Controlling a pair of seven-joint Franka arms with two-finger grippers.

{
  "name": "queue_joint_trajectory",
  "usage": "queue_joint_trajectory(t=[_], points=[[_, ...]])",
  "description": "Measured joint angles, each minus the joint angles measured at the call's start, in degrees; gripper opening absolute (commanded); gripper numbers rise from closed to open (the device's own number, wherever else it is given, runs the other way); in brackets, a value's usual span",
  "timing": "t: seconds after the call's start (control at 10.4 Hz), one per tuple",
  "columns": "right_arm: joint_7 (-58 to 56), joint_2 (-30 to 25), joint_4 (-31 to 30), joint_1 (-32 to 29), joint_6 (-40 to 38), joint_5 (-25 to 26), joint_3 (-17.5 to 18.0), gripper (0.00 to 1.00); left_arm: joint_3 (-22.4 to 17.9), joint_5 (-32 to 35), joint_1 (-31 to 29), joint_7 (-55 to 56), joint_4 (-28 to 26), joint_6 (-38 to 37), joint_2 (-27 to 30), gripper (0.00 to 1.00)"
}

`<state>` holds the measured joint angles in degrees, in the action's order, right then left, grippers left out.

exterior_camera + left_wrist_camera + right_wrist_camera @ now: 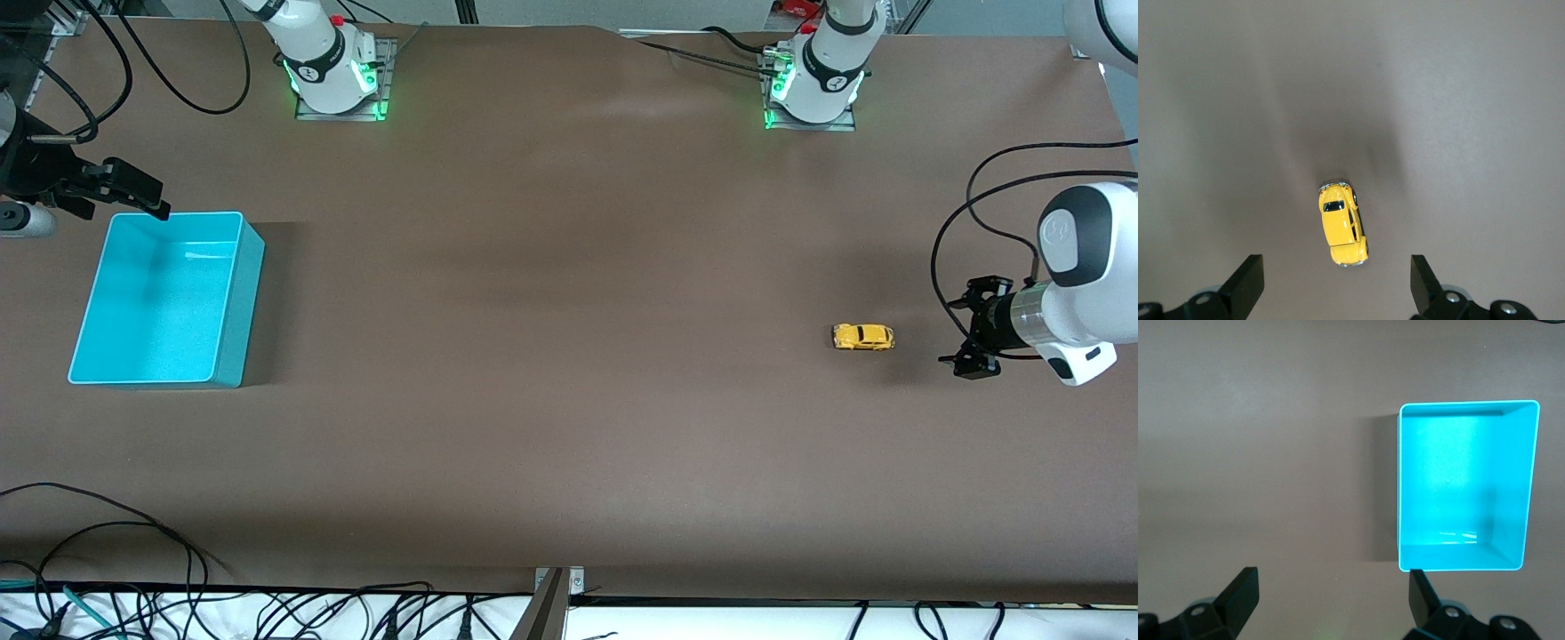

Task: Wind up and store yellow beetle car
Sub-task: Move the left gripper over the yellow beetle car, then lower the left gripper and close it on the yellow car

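Observation:
The yellow beetle car (862, 337) stands on its wheels on the brown table, toward the left arm's end. My left gripper (958, 331) hangs well above the table beside it, on the side of the table's end, and points at it. In the left wrist view the car (1342, 223) lies just ahead of the open left gripper (1337, 283), clear of both fingers. My right gripper (147, 191) hovers over the corner of the turquoise bin (244, 302) at the right arm's end. It is open and empty (1331, 597), with the empty bin (1465, 405) beside one finger.
Both arm bases (338, 80) (813, 89) stand along the edge farthest from the front camera. Loose cables (107, 533) lie over the table's near edge at the right arm's end. A wide stretch of bare table separates the car from the bin.

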<state>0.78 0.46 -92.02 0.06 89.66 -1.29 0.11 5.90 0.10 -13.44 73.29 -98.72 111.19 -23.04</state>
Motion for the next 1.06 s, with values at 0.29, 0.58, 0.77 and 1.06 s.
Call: queue_joint_trajectory(t=[0.29,0.58,0.77,1.06], points=[[0.00,0.00,0.00,0.00,0.00,0.00,0.00,1.00,0.10,-0.01,0.10,7.26,-5.21,8.54,-1.40,1.00],[0.00,0.00,0.00,0.00,0.00,0.00,0.00,1.00,0.40,-0.01,0.88,12.17,-12.31,16.60,-1.60,1.00],[0.00,0.00,0.00,0.00,0.00,0.00,0.01,1.00,0.47,-0.01,1.93,14.37,-16.08,20.95,-1.63,1.00],[0.00,0.00,0.00,0.00,0.00,0.00,0.02,1.00,0.72,-0.01,2.50,15.09,-19.82,26.30,-1.67,1.00]])
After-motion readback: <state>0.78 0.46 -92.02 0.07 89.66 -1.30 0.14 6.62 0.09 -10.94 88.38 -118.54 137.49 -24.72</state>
